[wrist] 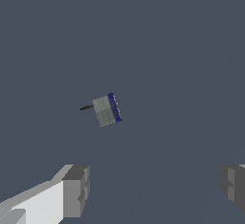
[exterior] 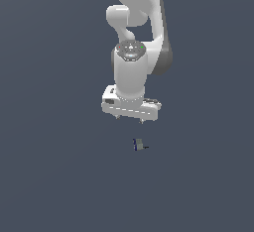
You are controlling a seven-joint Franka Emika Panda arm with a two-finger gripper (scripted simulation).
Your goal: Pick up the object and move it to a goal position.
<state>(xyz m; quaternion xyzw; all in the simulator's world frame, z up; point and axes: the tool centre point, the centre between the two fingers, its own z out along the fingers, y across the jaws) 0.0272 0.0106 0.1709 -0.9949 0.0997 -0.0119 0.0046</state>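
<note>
- Fingers (wrist: 76, 189) spread wide, nothing between them; both grey pads visible in wrist view w/ a big gap, so gripper (exterior: 129, 118) reads as ready for a grasp, not holding anything.
- Object (wrist: 107, 109) = small grey block w/ dark blue edge + thin black stub on opposite side; lies on the plain dark floor, apart from the fingers, no contact.
- Exterior view: object (exterior: 140, 145) sits below the gripper, slightly toward exterior view's right; clear gap btw them.
- Arm points gripper straight down — prob. so jaws can drop over the block from above.
- Wrist view: block not centred btw the pads, so prob. needs some lateral alignment before descent.
- Step, my read: pre-grasp approach; pick not yet done.
- Goal position: no marker visible, can't tell where.
</note>
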